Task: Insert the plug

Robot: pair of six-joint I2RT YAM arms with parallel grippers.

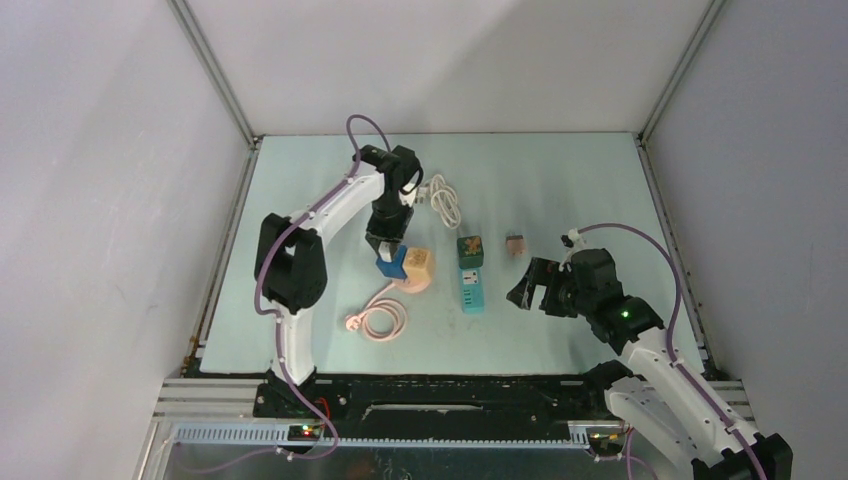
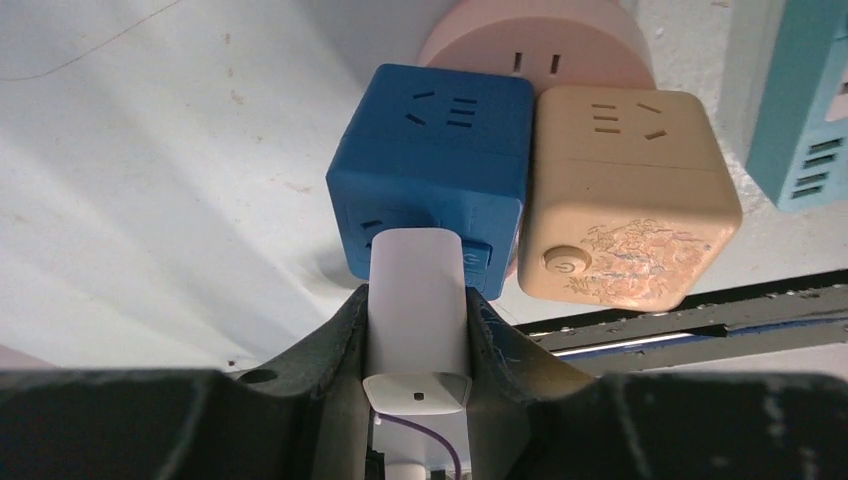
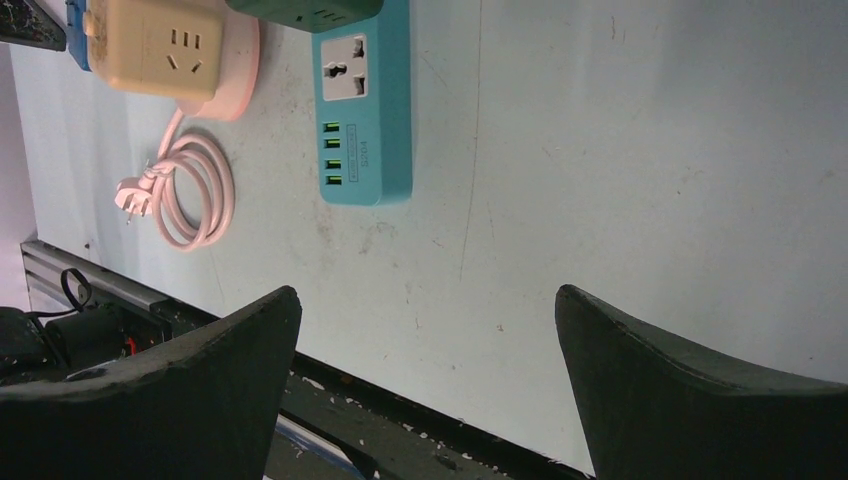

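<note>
My left gripper (image 2: 418, 305) is shut on a white plug (image 2: 417, 290), whose front end sits against the near face of a blue cube socket (image 2: 432, 165). In the top view the left gripper (image 1: 387, 245) stands over the blue cube (image 1: 391, 265). A beige cube socket (image 2: 622, 190) touches the blue one on its right, and both rest on a round pink socket base (image 2: 530, 45). A white cable (image 1: 446, 200) lies coiled behind. My right gripper (image 3: 425, 310) is open and empty above bare table, right of the teal power strip (image 1: 472, 288).
A teal power strip (image 3: 365, 95) with a green cube socket (image 1: 470, 249) at its far end lies mid-table. A coiled pink cable with plug (image 1: 378, 320) lies near the front. A small pink adapter (image 1: 515, 244) sits to the right. The table's black front rail (image 2: 700, 320) is close.
</note>
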